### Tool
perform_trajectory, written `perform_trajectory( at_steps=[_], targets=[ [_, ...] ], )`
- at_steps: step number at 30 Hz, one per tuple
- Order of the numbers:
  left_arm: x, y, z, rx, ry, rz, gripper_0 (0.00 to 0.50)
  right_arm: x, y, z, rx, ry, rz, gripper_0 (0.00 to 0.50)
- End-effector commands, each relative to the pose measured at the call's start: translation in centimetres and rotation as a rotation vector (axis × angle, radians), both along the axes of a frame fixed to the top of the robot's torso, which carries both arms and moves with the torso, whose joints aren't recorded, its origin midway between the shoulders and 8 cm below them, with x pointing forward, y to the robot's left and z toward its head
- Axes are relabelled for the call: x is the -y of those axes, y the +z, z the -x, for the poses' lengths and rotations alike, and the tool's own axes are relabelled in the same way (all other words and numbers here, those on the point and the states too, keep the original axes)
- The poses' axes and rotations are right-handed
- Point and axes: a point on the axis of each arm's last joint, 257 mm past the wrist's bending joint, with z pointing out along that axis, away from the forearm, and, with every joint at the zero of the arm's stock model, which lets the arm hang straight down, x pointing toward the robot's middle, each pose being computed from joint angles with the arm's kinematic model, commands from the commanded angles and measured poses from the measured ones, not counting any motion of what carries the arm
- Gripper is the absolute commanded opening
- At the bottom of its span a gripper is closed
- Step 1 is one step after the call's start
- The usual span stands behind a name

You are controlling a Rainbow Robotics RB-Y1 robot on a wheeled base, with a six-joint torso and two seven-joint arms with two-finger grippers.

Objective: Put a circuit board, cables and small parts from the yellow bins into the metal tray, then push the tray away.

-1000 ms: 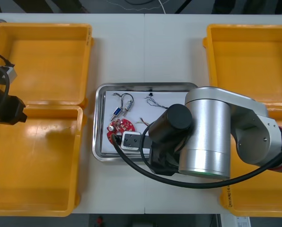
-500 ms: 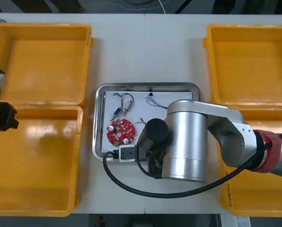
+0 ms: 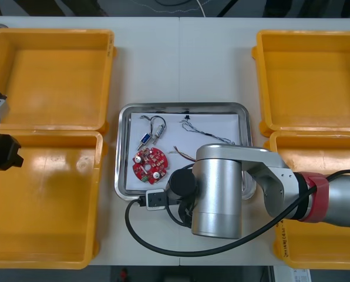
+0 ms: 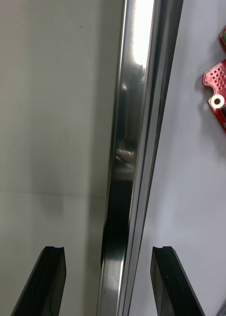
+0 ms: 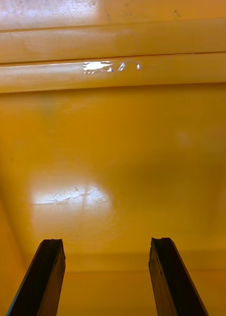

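The light desk (image 3: 181, 59) carries four yellow bins (image 3: 51, 82), two at each side, and all four look bare inside. Between them lies one metal tray (image 3: 123, 153), white inside.

The right arm (image 3: 219, 194) lies across the tray's near right corner. In its wrist view the right tool (image 4: 110, 281) is released. Its two fingers stand apart with the tray's shiny near rim (image 4: 128, 148) running between them, one finger (image 4: 51, 281) over the bare desk and the other over the white lining.

The left arm (image 3: 2, 153) waits at the desk's left edge. The left tool (image 5: 105, 276) is also released, with its fingers spread above the floor of the near left bin (image 3: 46, 200).

Inside the tray lies one round red circuit board (image 3: 150, 164), in the near left part. Its edge also shows beyond the right tool's fingers (image 4: 222, 94). Toward the far side lie one looped black cable (image 3: 158, 121) and one thin twisted cable (image 3: 213, 134). Two small metal parts (image 3: 144, 140) sit just beside the loop.

Compared with a second ago, the right arm has drawn back toward the desk's near edge and uncovered the tray's right side. The left arm has slipped a little farther toward the left edge. The tray and its contents lie where they were.
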Motion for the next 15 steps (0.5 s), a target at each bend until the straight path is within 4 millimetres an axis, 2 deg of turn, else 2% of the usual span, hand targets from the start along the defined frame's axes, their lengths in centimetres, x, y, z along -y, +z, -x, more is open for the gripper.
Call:
perform_trajectory(
  at_steps=[1, 15],
  targets=[
    [-1.1, 1.6, 0.4, 0.042, 0.066, -0.007, 0.5, -2.3, 0.3, -0.4, 0.035, 0.06, -0.019, 0.5],
    [-1.0, 1.6, 0.4, 0.041, 0.063, -0.007, 0.5, -3.6, 0.5, 0.0, 0.038, 0.069, -0.027, 0.5]
  ],
)
